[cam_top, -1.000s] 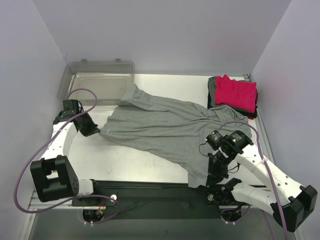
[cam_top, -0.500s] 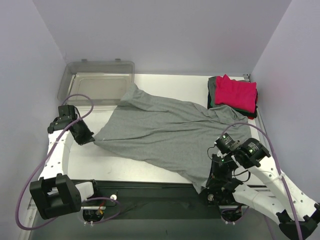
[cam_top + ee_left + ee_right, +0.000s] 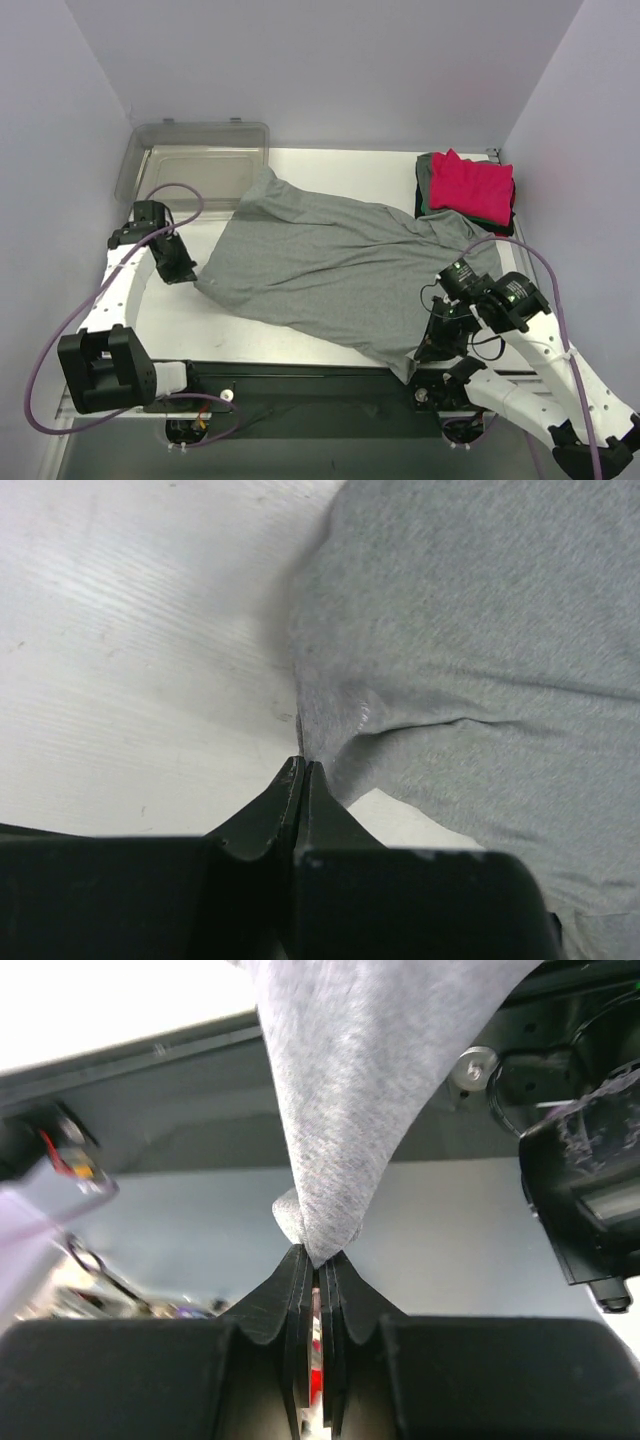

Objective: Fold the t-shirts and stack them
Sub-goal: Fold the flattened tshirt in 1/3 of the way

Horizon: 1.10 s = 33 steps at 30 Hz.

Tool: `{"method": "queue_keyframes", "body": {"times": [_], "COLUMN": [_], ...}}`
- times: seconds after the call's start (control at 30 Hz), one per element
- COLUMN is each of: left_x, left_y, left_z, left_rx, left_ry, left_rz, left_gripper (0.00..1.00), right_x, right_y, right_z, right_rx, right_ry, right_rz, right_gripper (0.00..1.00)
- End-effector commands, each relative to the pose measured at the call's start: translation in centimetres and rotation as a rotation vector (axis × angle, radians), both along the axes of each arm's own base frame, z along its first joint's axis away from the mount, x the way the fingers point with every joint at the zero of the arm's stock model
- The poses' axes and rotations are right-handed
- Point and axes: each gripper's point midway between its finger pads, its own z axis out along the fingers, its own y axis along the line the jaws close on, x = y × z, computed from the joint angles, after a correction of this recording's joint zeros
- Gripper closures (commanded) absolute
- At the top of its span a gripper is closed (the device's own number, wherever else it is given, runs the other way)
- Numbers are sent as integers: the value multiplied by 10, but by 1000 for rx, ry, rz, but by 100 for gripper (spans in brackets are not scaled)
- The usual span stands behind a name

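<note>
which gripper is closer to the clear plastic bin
Left. The left gripper is just in front of the bin; the right gripper is far off, front right.

The grey tee [image 3: 340, 265] is shown as a soft, matt heather knit, finely flecked, and its cloth is pinched between the smooth, dull black plastic fingers [image 3: 270, 805] of the left gripper [image 3: 302, 765] and of the right gripper [image 3: 317, 1260]. Left of the grey tee, the table [image 3: 120, 630] is seen as a smooth white surface with a faint brushed grain and a slight sheen. Behind the grey tee a bin [image 3: 195, 160] of clear, glossy plastic is seen, and to the right of the grey tee a folded pink-red shirt [image 3: 470, 188] of matt cloth.
</note>
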Motion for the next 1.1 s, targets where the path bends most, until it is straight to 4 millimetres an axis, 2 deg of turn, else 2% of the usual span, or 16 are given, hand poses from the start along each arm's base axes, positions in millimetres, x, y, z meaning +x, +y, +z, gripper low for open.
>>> {"method": "queue_keyframes", "body": {"times": [0.0, 0.23, 0.47, 0.67, 1.07], "left_x": [26, 53, 78, 102, 140], "left_y": [-10, -18, -22, -27, -34], "left_z": [9, 9, 7, 16, 26], "left_rx": [26, -17, -49, -71, -106], "left_ry": [-45, -66, -73, -100, -143], "left_rz": [-69, -76, -90, -102, -96], "left_gripper": [100, 100, 100, 100, 100], "right_x": [-17, 20, 62, 95, 147], "right_y": [-29, -34, -58, -83, -126], "right_z": [-3, 1, 8, 16, 14], "right_rx": [-136, -159, -162, -154, -141], "right_ry": [113, 64, 40, 21, 15], "right_rz": [-75, -128, -210, -269, -363], "right_gripper": [100, 100, 100, 100, 100]}}
